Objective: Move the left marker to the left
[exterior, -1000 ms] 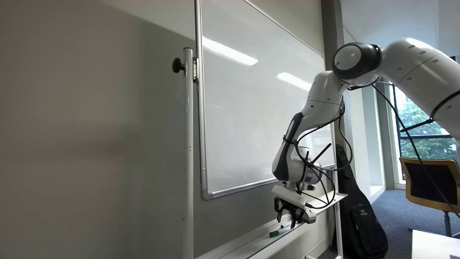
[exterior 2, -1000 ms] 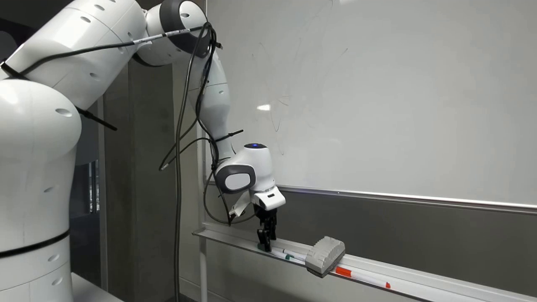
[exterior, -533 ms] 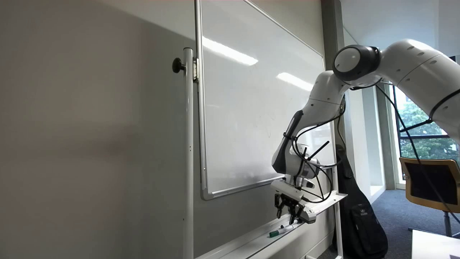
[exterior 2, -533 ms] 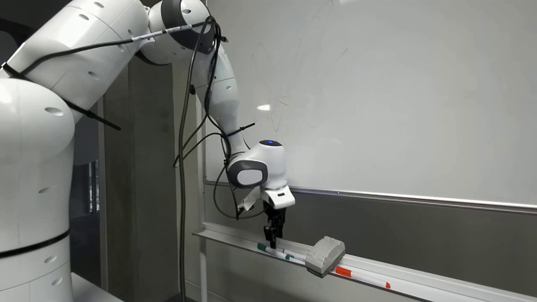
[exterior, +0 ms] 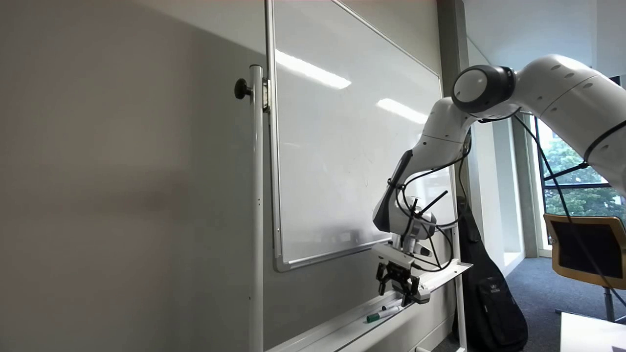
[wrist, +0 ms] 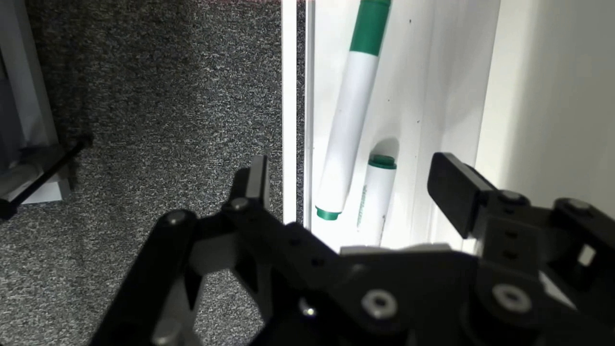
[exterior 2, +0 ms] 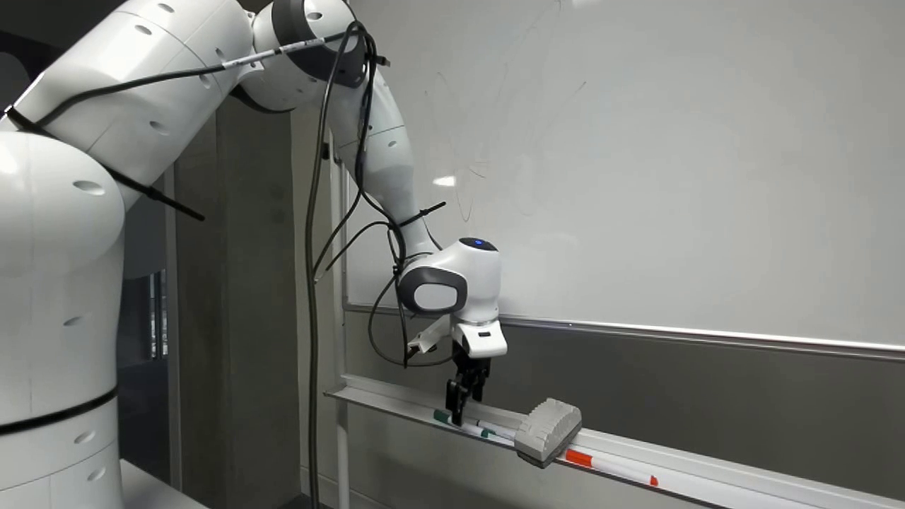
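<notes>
Three views show green markers [wrist: 349, 122]; an exterior view adds an orange marker [exterior 2: 614, 466].

In an exterior view, 1 black case [exterior: 490, 293] tilts at the far end of 1 whiteboard [exterior: 337, 161]; 1 chair [exterior: 597, 242] stands right of the case.
</notes>
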Controlling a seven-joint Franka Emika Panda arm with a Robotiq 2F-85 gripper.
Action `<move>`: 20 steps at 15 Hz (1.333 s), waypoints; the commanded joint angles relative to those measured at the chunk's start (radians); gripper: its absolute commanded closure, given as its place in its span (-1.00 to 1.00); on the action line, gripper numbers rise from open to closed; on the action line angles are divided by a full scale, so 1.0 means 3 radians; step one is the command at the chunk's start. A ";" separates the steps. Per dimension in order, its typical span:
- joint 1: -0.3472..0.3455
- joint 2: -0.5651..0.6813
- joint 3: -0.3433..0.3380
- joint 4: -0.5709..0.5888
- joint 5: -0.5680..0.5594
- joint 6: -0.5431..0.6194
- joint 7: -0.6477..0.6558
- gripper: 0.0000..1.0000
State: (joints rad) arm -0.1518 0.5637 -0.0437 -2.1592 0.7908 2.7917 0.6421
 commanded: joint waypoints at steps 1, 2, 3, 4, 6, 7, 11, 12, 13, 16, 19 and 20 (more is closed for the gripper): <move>0.0066 0.0002 -0.0063 0.0008 0.0044 -0.0025 -0.0025 -0.91; 0.0071 0.0002 -0.0064 0.0008 0.0044 -0.0025 -0.0026 -0.99; 0.0076 0.0002 -0.0063 0.0008 0.0043 -0.0025 -0.0025 -1.00; 0.0078 0.0002 -0.0063 0.0008 0.0043 -0.0025 -0.0025 -1.00; 0.0078 0.0002 -0.0063 0.0008 0.0043 -0.0025 -0.0025 -1.00; 0.0078 0.0002 -0.0064 0.0008 0.0043 -0.0025 -0.0025 -1.00; 0.0078 0.0002 -0.0064 0.0008 0.0043 -0.0025 -0.0025 -1.00; 0.0078 0.0002 -0.0064 0.0008 0.0043 -0.0025 -0.0025 -1.00; 0.0078 0.0002 -0.0064 0.0008 0.0043 -0.0025 -0.0025 -1.00; 0.0078 0.0002 -0.0064 0.0008 0.0043 -0.0025 -0.0025 -1.00; 0.0078 0.0002 -0.0064 0.0008 0.0043 -0.0025 -0.0025 -1.00; 0.0078 0.0002 -0.0064 0.0008 0.0043 -0.0025 -0.0025 -1.00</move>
State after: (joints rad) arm -0.1456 0.5641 -0.0457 -2.1592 0.7908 2.7918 0.6417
